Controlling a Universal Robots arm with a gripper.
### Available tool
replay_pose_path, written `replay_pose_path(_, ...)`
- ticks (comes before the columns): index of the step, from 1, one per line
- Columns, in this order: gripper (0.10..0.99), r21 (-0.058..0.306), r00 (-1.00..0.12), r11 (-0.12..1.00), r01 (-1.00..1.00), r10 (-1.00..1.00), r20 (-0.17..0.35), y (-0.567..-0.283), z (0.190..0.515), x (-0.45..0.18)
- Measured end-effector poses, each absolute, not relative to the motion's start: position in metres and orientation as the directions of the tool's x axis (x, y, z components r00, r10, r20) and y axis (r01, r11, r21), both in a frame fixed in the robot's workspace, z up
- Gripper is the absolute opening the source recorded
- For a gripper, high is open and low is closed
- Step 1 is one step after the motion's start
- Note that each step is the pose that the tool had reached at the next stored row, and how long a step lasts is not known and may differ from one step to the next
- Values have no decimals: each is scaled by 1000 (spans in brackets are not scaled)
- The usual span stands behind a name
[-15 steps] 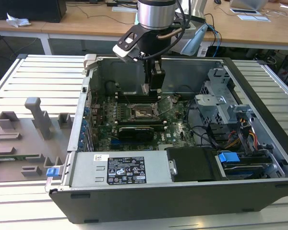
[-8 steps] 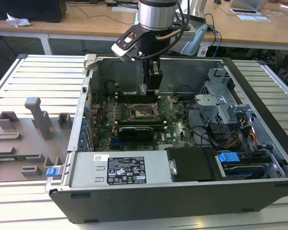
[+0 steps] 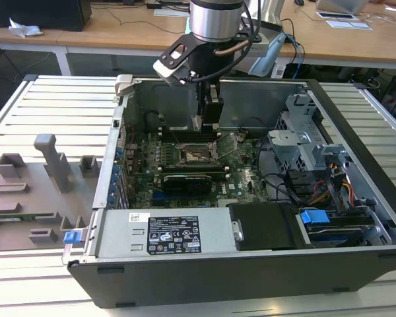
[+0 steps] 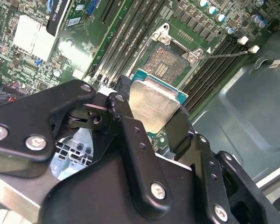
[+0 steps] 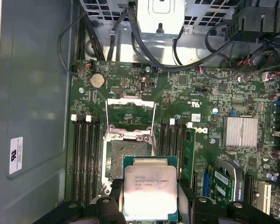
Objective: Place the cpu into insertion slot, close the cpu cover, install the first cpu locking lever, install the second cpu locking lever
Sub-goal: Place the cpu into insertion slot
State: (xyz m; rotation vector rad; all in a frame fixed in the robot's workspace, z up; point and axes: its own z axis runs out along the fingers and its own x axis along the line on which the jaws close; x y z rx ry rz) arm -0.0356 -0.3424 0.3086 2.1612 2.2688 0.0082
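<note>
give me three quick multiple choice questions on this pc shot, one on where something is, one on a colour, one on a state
1. Where is the chip relative to the socket?
A seated in it
B held in the gripper, not seated
C lying loose beside it

2. What colour is the chip's top?
A silver-grey
B blue
C black

3. How is the cover?
A shut over the socket
B resting on the chip
C swung open

Answers:
1 B, black fingers clamp the chip's two sides in both wrist views.
2 A, its top is bare dull metal.
3 C, the frame stands raised and the socket's dark centre lies bare.
</note>
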Motion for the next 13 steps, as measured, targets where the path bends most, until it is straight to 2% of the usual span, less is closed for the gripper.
replay_pose_path(13, 545, 9, -49, 49, 999, 999, -3, -342, 298, -35)
